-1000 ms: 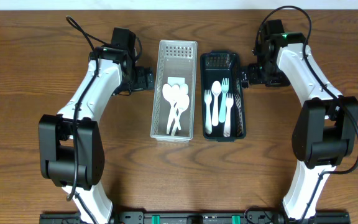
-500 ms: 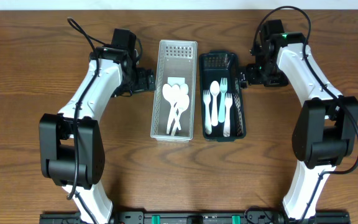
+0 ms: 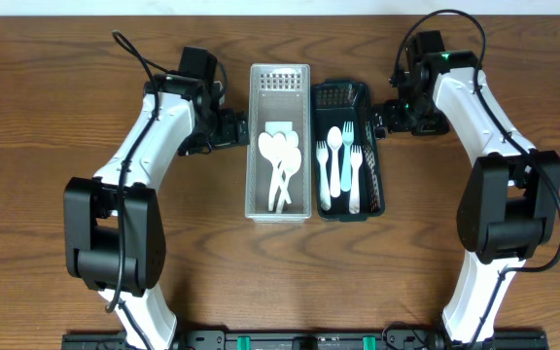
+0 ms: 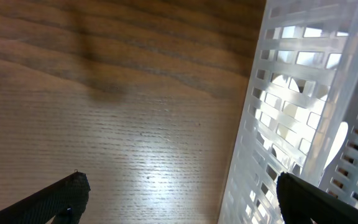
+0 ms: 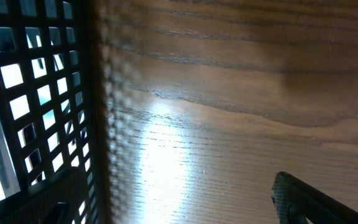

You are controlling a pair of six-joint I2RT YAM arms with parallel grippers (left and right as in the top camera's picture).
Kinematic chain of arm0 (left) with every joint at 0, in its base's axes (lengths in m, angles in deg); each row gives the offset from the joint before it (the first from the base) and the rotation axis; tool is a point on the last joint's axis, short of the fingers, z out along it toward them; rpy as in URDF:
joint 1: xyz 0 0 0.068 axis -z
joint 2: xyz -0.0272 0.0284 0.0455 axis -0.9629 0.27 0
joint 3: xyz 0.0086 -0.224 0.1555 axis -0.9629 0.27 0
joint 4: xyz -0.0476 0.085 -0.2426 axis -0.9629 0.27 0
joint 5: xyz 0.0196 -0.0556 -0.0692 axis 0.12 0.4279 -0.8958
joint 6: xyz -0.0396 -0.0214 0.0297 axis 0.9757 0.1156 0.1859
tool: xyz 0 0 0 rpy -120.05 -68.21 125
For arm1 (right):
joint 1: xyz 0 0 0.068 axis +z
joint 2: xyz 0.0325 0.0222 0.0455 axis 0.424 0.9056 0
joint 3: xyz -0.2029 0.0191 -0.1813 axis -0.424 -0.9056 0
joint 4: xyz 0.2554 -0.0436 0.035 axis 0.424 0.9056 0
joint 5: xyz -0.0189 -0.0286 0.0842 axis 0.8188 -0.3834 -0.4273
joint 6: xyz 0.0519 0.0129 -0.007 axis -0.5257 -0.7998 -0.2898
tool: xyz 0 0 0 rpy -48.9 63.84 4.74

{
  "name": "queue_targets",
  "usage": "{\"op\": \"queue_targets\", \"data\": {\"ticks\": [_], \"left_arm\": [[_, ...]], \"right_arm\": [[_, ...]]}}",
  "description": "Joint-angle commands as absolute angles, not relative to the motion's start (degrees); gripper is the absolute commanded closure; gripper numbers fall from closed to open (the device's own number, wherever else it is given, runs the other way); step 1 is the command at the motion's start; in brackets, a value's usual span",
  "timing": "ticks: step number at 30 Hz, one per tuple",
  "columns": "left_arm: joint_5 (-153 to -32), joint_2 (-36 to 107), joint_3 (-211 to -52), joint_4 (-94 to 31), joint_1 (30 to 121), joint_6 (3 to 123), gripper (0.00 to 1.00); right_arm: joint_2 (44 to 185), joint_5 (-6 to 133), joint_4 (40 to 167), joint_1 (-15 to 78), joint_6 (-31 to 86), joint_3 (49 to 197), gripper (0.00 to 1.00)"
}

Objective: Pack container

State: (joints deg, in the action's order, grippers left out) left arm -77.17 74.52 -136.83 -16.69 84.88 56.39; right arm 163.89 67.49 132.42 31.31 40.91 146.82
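On the wooden table [image 3: 37, 117], left gripper [image 3: 237, 131]: spread wide, gripping nothing, against the outside of the left wall of the white slotted basket [image 3: 280, 76]. Inside that basket, white plastic spoons [image 3: 280, 156], bowls toward the far end. Just beside it on the right, black lattice basket [image 3: 343, 95] holding white and pale blue forks and spoons [image 3: 341, 165]. Right gripper [image 3: 381, 121]: likewise wide, empty, against the outside of the black basket's right wall.
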Motion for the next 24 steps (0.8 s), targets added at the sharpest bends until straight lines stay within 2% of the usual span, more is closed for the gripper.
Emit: {"op": "queue_targets", "data": {"ticks": [1, 12, 18, 24], "left_arm": [[-78.2, 75.7, -136.3, -16.4, 85.8, 55.4, 0.02], [-77.7, 75.7, -136.3, -16.3, 86.1, 55.4, 0.02], [-67.1, 75.7, -136.3, -16.5, 84.7, 55.4, 0.02], [-66.9, 75.1, -136.9, -16.4, 79.9, 55.4, 0.02]], "right_arm": [[164.5, 66.5, 132.4, 31.9, 42.0, 146.9, 0.01], [164.5, 66.5, 132.4, 31.9, 42.0, 146.9, 0.01], [164.5, 66.6, 132.2, 31.9, 42.0, 146.9, 0.01], [164.5, 68.5, 130.8, 30.3, 38.2, 146.9, 0.01]]}}
